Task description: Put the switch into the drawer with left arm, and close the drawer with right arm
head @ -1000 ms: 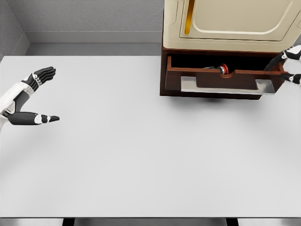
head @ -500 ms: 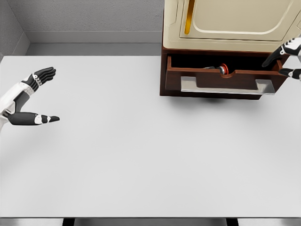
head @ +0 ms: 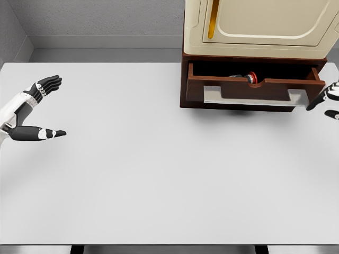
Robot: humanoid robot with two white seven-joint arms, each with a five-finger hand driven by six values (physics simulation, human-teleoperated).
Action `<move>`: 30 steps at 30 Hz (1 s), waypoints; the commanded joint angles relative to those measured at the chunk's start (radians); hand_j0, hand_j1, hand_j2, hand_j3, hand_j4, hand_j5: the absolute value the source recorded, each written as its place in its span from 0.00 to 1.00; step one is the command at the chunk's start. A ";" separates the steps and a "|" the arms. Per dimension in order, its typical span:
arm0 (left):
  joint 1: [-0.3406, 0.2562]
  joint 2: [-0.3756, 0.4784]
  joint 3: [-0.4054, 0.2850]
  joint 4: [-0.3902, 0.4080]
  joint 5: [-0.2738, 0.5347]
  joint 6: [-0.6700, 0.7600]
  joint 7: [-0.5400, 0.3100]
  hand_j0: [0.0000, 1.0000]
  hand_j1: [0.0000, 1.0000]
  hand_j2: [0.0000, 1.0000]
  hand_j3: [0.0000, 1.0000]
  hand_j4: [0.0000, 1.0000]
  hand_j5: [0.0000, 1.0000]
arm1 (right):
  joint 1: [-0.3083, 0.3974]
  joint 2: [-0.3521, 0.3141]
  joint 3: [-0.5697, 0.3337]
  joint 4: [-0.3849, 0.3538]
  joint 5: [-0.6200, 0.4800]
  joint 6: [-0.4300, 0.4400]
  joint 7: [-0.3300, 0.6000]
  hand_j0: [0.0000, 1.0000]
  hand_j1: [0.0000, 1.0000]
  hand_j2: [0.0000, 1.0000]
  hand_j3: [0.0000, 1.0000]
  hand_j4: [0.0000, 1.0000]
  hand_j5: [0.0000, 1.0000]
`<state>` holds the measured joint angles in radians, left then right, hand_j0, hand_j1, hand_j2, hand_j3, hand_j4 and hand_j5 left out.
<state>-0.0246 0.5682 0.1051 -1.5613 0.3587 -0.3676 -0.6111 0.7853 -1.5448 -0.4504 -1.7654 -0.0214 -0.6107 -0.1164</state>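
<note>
Switch was in, drawer wasn't shut yet.

The drawer (head: pixel 254 87) sat open with the switch (head: pixel 252 77) inside; my right hand (head: pixel 327 101) hung empty, fingers loose, just off its front right corner, my left hand (head: pixel 33 112) spread far left. Next up, I figured: push that front in.

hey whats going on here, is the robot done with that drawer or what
Not done. The drawer stands open under the cream cabinet, and the switch already lies inside it. The right hand hangs open beside the drawer's front right corner, holding nothing and not touching the handle. The left hand rests open over the table at the far left. What remains is pushing the drawer shut.
</note>
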 commanded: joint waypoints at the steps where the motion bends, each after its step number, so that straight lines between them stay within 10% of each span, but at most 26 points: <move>1: -0.002 -0.004 0.002 0.014 0.006 0.001 0.000 1.00 1.00 1.00 1.00 1.00 1.00 | 0.000 0.038 0.022 0.000 0.034 0.000 0.001 0.58 0.58 0.58 0.58 0.58 0.58; 24: -0.021 -0.039 0.031 0.060 -0.017 0.002 0.000 1.00 1.00 1.00 1.00 1.00 1.00 | 0.000 0.313 0.085 0.000 0.041 0.000 0.158 0.57 0.57 0.57 0.57 0.57 0.57; 30: -0.023 -0.039 0.047 0.086 -0.017 0.002 0.000 1.00 1.00 1.00 1.00 1.00 1.00 | 0.000 0.365 0.309 0.000 0.040 0.000 0.158 0.57 0.57 0.57 0.57 0.57 0.57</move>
<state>-0.0476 0.5284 0.1461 -1.4825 0.3351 -0.3659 -0.6110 0.7854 -1.1979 -0.2171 -1.7653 0.0242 -0.6113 0.0398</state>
